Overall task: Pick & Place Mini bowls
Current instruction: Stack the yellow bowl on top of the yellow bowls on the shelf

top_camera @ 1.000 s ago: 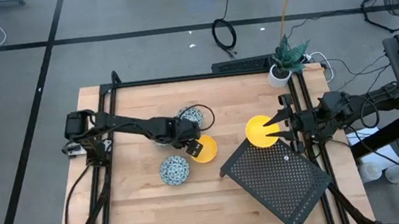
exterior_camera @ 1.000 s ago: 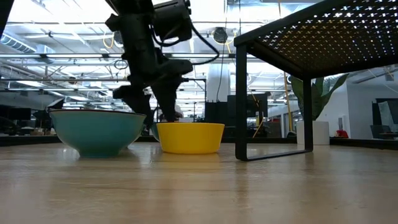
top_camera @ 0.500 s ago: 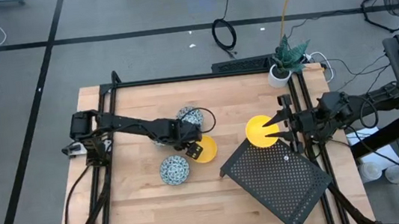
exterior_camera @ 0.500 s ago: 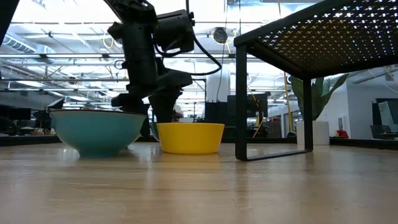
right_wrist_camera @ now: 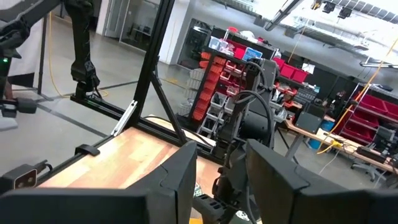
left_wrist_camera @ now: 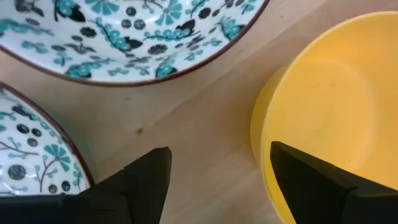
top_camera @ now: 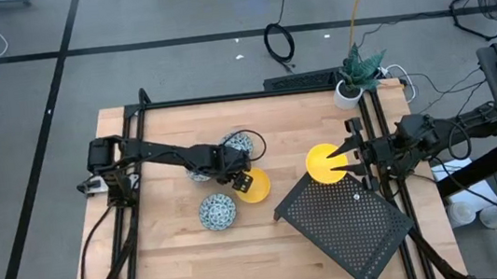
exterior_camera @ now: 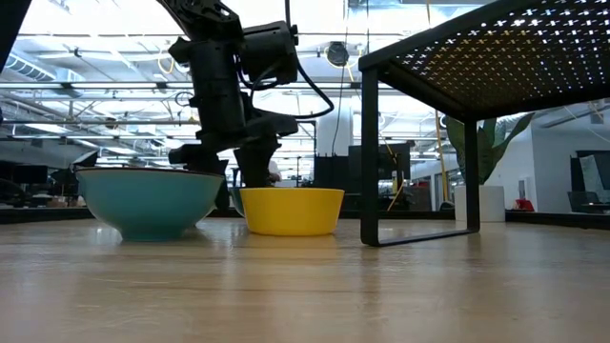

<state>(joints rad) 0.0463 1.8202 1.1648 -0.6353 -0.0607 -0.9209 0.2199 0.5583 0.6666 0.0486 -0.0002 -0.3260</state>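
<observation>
My two arms are dark, near black, built of slim jointed links. The left arm has a blocky base at the table's edge with a pale patch beside it. A black cable loops off its wrist housing. The right arm is bulkier, with thin cables trailing behind. Each gripper ends in two flat, matte black fingers with squared, angular tips and plain faces.

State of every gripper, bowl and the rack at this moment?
left gripper: open, astride the rim of the yellow bowl
right gripper: open, over the second yellow bowl
patterned bowls: upright, on the table
perforated black rack: standing, second yellow bowl on top
</observation>
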